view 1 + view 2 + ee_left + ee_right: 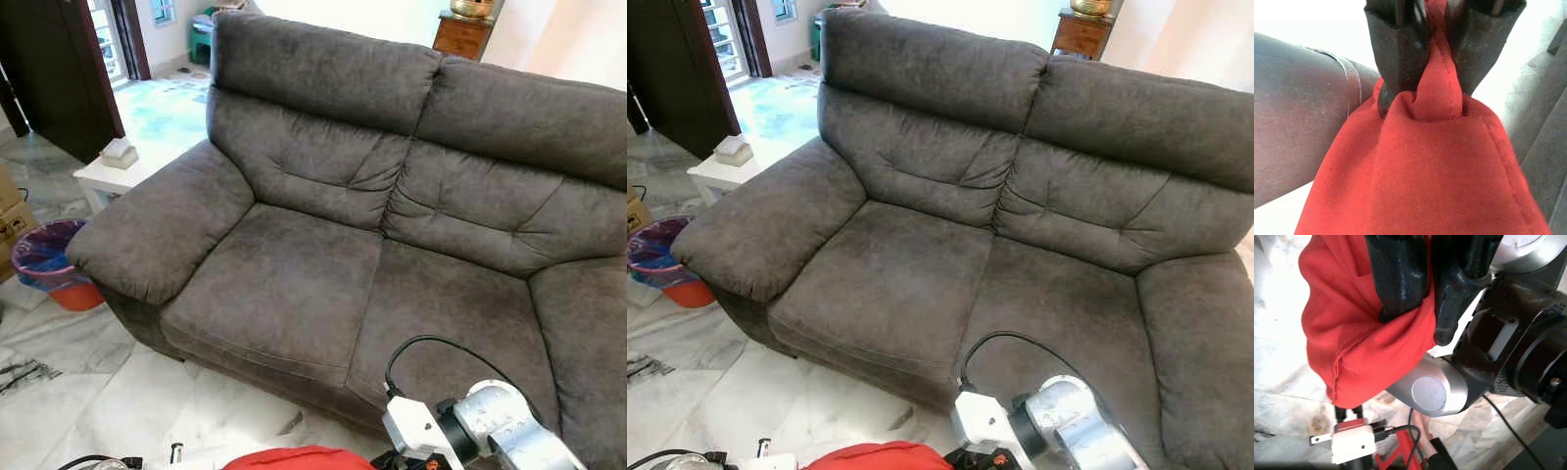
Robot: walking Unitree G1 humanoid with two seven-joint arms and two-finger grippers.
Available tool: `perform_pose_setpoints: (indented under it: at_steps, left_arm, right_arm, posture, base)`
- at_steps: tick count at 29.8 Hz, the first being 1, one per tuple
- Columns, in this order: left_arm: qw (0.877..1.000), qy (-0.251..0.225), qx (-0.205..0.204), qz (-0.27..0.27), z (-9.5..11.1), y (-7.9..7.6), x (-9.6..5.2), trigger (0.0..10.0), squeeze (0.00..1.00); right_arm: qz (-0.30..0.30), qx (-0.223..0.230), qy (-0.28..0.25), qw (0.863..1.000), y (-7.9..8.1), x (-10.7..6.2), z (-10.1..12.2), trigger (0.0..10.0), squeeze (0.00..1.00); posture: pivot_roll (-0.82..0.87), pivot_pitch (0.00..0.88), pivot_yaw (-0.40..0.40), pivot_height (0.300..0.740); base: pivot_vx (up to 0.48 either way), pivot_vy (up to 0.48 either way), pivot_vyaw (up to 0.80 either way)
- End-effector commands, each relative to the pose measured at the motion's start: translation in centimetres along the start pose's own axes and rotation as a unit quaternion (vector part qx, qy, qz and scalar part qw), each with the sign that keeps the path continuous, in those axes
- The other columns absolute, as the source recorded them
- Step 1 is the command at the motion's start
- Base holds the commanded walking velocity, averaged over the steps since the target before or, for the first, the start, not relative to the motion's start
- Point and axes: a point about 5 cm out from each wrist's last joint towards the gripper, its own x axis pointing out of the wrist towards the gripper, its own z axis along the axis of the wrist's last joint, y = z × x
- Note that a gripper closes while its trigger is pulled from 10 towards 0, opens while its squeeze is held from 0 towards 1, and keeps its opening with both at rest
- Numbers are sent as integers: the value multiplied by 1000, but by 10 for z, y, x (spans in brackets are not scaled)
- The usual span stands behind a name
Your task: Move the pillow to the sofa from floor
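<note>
Red pillow point(1425, 186) held in front of the grey sofa point(323, 264).
Left end effector point(1432, 58) and right end effector point(1420, 298) each pinch its fabric.

A white side table point(108, 179) stands just beside the couch's armrest, with a small pale box point(119, 152) resting on it. Nearer on the marble floor point(118, 401) sits an orange bin point(54, 264) lined with a purple bag. A wooden cabinet point(462, 35) stands behind the backrest, and a dark door point(59, 73) stands on the left.
</note>
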Motion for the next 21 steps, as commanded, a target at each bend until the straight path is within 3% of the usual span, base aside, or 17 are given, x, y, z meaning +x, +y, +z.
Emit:
perform_pose_setpoints:
  at_steps: [1, 10, 14, 17, 19, 21]
  left_arm:
    - [1000, -15, -2, -13, 3, -7, 3, 0, 0]
    - [1000, -12, -7, -10, 1, -8, 2, 0, 0]
    - [999, -22, -22, 18, 3, 0, 0, 0, 0]
    - [990, -66, -72, 97, 13, 22, -2, 0, 0]
    - [988, -74, -80, 109, 15, 25, -3, 0, 0]
    - [972, -128, -113, 158, 29, 45, -7, 0, 0]
  right_arm:
    - [-14, -35, -34, 999, -5, -5, 15, 10000, 0]
    - [-19, -34, -33, 999, -6, -3, 13, 10000, 0]
    - [-25, -34, -37, 998, -7, -2, 12, 10000, 0]
    - [-58, -27, -41, 997, -13, 0, 8, 10000, 0]
    - [-62, -26, -43, 997, -14, 0, 7, 10000, 0]
    - [-79, -27, -27, 996, -14, 5, -1, 10000, 0]
  posture:
    - [166, 101, -83, 740]
    - [171, 102, -80, 740]
    - [171, 103, -80, 740]
    - [173, 106, -78, 740]
    - [173, 106, -78, 740]
    - [179, 109, -76, 740]
  base:
    - [0, 0, 0]
    - [0, 0, 0]
    - [0, 0, 0]
    - [0, 0, 0]
    - [0, 0, 0]
    - [0, 0, 0]
